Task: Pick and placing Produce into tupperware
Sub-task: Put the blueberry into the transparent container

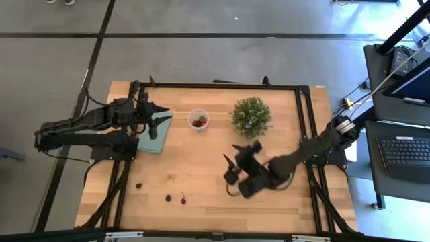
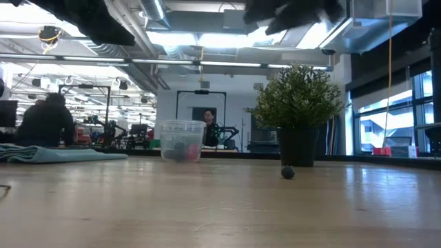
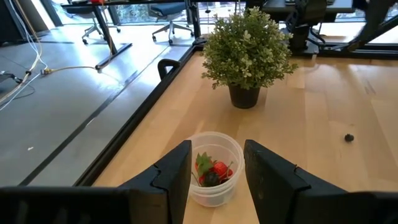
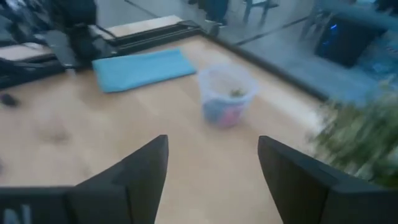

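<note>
So far I see a few fruit pieces [image 3: 211,172] already in the cup [image 3: 211,168] just ahead of my half-spread, empty left fingers [image 3: 176,177], while three berries [image 1: 168,198] lie well apart from my wide-open, empty right gripper [image 1: 230,173].

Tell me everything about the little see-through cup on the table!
The cup is small, round and clear, like thin plastic, with a whitish rim. It stands upright on the wooden table, open at the top, with no lid. Inside lie a few tiny fruit pieces: red ones, a dark one and something green. It sits between the teal cloth and the potted plant, touching neither. No gripper touches it.
</note>
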Tool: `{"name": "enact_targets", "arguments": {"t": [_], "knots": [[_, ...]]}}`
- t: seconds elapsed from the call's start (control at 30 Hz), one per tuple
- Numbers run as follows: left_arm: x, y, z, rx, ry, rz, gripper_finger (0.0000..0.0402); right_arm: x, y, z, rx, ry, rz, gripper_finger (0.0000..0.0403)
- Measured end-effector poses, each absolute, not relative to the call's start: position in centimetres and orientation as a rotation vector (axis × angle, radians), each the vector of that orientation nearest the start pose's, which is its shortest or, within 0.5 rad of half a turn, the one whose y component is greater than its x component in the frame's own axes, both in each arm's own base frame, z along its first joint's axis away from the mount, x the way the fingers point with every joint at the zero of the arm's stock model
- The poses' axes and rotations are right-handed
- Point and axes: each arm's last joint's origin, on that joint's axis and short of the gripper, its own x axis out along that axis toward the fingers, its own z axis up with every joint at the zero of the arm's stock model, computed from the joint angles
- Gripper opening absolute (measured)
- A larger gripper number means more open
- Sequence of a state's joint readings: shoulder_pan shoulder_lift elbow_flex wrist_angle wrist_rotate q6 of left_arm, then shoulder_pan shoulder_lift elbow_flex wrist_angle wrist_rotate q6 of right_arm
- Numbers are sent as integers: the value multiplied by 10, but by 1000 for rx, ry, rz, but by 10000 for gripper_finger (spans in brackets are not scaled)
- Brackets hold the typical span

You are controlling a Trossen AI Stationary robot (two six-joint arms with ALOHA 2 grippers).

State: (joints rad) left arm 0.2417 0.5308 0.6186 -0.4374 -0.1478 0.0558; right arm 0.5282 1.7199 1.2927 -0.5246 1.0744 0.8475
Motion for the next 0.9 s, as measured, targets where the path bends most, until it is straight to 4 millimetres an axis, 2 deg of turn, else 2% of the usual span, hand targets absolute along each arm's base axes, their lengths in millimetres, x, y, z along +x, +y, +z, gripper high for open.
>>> {"name": "enact_targets", "arguments": {"t": [0.2, 0.3, 0.43, 0.57, 0.73, 0.9], "knots": [[117, 33, 285, 34, 362, 364, 140, 296, 176, 207, 228, 335, -658, 250], [117, 33, 285, 14, 358, 368, 140, 284, 180, 189, 224, 333, -627, 250], [117, 33, 285, 8, 357, 369, 140, 270, 178, 168, 153, 391, -606, 250], [117, 33, 285, 8, 357, 369, 140, 265, 175, 157, 228, 399, -584, 250], [117, 33, 285, 8, 356, 369, 140, 252, 165, 136, 189, 446, -587, 250], [117, 33, 285, 7, 356, 369, 140, 243, 158, 121, 242, 407, -566, 250]]}}
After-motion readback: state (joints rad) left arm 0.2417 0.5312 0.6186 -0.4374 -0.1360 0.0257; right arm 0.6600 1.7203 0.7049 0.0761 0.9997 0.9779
